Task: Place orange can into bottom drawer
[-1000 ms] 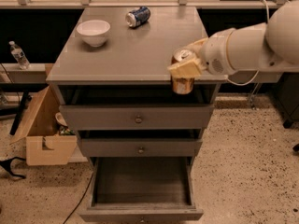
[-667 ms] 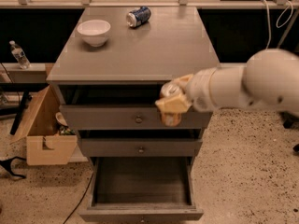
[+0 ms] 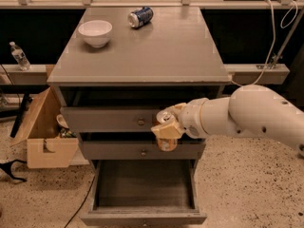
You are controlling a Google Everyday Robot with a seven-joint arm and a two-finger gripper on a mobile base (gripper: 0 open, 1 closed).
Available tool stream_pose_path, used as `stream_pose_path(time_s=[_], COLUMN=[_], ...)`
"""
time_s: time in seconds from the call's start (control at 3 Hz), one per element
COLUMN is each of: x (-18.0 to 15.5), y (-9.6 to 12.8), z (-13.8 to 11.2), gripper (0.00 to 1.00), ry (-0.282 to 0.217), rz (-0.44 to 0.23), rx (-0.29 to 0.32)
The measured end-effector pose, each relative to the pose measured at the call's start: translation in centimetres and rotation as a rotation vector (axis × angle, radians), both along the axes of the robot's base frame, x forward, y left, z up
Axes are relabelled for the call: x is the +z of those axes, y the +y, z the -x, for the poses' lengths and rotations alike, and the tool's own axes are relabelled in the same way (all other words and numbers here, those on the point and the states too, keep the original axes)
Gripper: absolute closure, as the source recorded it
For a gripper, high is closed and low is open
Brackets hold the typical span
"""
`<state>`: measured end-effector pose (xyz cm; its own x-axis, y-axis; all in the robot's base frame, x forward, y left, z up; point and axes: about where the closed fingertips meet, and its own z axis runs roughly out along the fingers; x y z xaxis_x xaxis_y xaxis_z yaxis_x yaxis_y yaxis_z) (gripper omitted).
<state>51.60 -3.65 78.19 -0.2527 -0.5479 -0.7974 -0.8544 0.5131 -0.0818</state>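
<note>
The orange can is held upright in my gripper, its silver top showing above the tan fingers and its coppery base below them. The gripper hangs in front of the two upper grey drawers, above the right part of the open bottom drawer. That drawer is pulled out toward the camera and its inside looks empty. My white arm reaches in from the right.
On the grey cabinet top stand a white bowl and a blue-and-white can lying on its side. An open cardboard box sits on the floor to the left. A water bottle stands on a ledge far left.
The gripper with the orange can has moved down and left, from the cabinet top's right edge to in front of the upper drawers, over the open bottom drawer.
</note>
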Motion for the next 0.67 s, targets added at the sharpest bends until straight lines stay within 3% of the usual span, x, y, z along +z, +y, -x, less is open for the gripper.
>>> stream_pose_path(time_s=[0.33,0.67], x=[-4.7,-10.6], y=[0.4,0.8], z=[-0.4,-1.5], gripper=[1.00,1.00], ry=[0.022,0.014], rz=[-0.021,-0.083], rx=[0.010,0.023])
